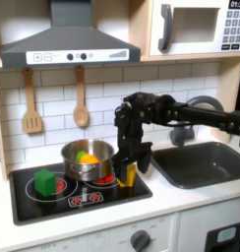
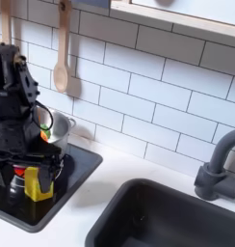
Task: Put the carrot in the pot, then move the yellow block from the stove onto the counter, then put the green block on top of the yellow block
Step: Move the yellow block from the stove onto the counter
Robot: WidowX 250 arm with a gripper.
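Carrot [image 1: 87,157] lies inside the pot [image 1: 88,157], so the yellow block [image 2: 33,182] is next: it stands upright on the stove [image 1: 78,194] between the fingers of the lowered gripper [image 2: 32,177], not yet gripped (the fingers are still open). The sink [image 1: 166,202] lies toward the first exterior view's right; the green block [image 1: 44,181] waits on the stove's far side.

I see orange carrot [image 1: 88,157] with a green end in the shiny steel pot [image 1: 73,152]. Green block [image 1: 44,181] sits on a red ring of the black stove [image 1: 53,204]. Yellow block [image 2: 34,183] bright against my black gripper [image 2: 30,170]. Counter [image 2: 100,193] cream-white, sink [image 1: 206,163] dark grey, wall tiles [image 2: 148,96] white with grey grout, wooden spoon [image 2: 61,72] tan.
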